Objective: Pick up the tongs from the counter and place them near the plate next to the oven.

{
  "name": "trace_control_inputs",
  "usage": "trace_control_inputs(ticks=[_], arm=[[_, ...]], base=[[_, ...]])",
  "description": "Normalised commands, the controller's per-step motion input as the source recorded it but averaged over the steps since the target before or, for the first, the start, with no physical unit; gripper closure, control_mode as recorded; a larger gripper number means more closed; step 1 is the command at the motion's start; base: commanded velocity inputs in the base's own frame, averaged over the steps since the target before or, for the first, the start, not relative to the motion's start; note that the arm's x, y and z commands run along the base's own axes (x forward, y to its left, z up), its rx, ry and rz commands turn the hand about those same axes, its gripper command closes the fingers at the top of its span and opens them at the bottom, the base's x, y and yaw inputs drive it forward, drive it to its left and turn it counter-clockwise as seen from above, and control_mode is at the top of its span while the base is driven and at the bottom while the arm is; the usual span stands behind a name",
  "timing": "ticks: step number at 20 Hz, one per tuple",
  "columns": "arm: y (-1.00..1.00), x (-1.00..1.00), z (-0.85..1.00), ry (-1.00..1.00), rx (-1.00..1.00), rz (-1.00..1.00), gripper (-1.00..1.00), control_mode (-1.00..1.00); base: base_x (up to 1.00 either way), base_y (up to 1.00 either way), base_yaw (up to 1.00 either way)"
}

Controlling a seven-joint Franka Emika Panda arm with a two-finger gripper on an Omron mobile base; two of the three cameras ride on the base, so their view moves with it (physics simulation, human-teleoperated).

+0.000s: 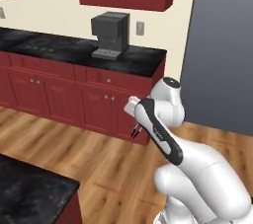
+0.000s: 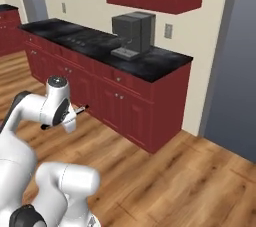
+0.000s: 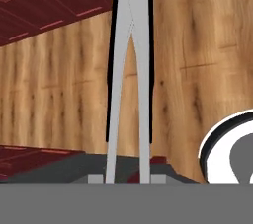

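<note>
**Tongs in transit: carry status and hazards**

While the arm is folded close to the base, the gripper [image 3: 127, 176] is closed down on the tongs [image 3: 128, 70], whose two silver-grey arms run up the hand view from between the fingertips to the joined end with its dark pivot dot. The grip sits near the middle of the tongs, so the tool's length projects on both sides of the claw.

In the left base view the tongs [image 1: 135, 131] hang as a thin dark sliver below the white wrist; in the right base view they project sideways from the wrist [image 2: 80, 109], over bare wood floor [image 2: 190, 181]. They are therefore clear of every surface.

Nearest the base, at lower left in the left base view, lies a corner of the counter [image 1: 29, 188], black and marbled. Farther off, along the wall, runs a narrower black-topped wall counter [image 1: 74, 50] on red cabinets, carrying a grey coffee machine [image 1: 110, 34].

The curved white-and-dark shape at the lower right of the hand view is too cropped to identify; it may be part of the robot.

Hazards from here:
- Slip or rotation: the long unsupported length could lever the tool out of the pinch during a fast swing.
- Collision: a protruding end could strike the red cabinet fronts [image 2: 120, 106] if the base drives close.
- Misplacement: the target for release is not yet confirmed.
</note>
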Motion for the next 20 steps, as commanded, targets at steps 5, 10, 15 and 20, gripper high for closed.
trace_control_inputs(ticks=[5, 10, 15, 20], arm=[[0.0, 0.0, 0.0, 0.0, 0.0, 0.0, 1.0, 1.0], [0.0, 0.0, 0.0, 0.0, 0.0, 0.0, 1.0, 1.0], [0.0, 0.0, 0.0, 0.0, 0.0, 0.0, 1.0, 1.0], [0.0, 0.0, 0.0, 0.0, 0.0, 0.0, 1.0, 1.0]], base=[[0.64, -0.36, 0.19], [0.58, -0.41, 0.21], [0.59, -0.35, 0.24], [0.59, -0.3, 0.44]])
